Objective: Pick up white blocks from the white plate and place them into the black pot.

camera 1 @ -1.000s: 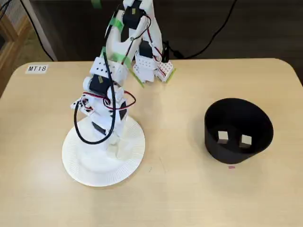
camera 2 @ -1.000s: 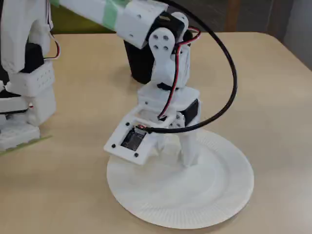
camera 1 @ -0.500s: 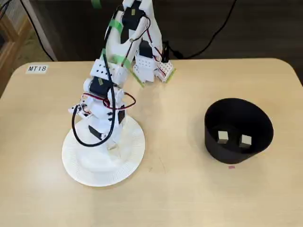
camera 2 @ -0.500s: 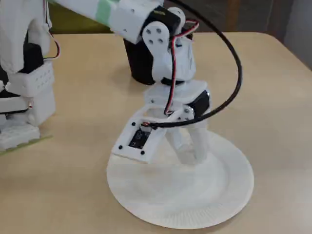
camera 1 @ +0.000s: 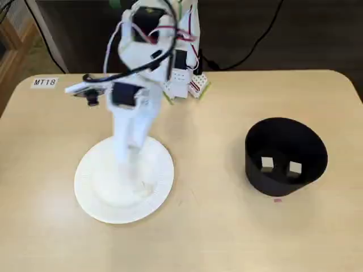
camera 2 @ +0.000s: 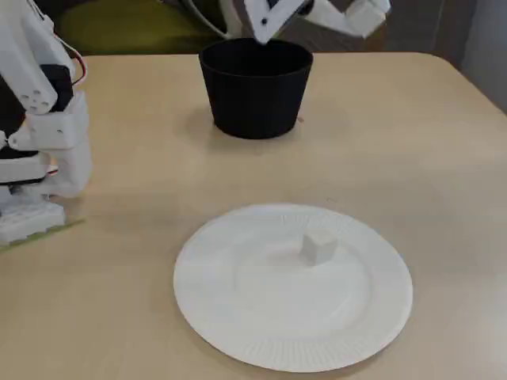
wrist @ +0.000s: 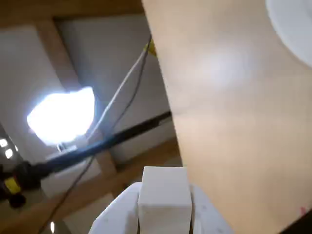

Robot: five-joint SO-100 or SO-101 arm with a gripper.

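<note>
In the wrist view my gripper (wrist: 165,207) is shut on a white block (wrist: 165,195) held between its white fingers. The edge of the white plate (wrist: 292,24) shows at the top right. In one fixed view the gripper (camera 2: 265,28) is up to the right of the black pot (camera 2: 255,87), and one white block (camera 2: 320,246) lies on the plate (camera 2: 238,332). The other fixed view shows the gripper (camera 1: 128,156) held high above the table. There, two white blocks (camera 1: 266,164) lie inside the pot (camera 1: 283,184).
The arm's white base (camera 2: 40,119) stands at the table's left side in a fixed view. A label reading MT18 (camera 1: 44,82) is stuck near the far left corner. Cables run behind the table edge (wrist: 161,97).
</note>
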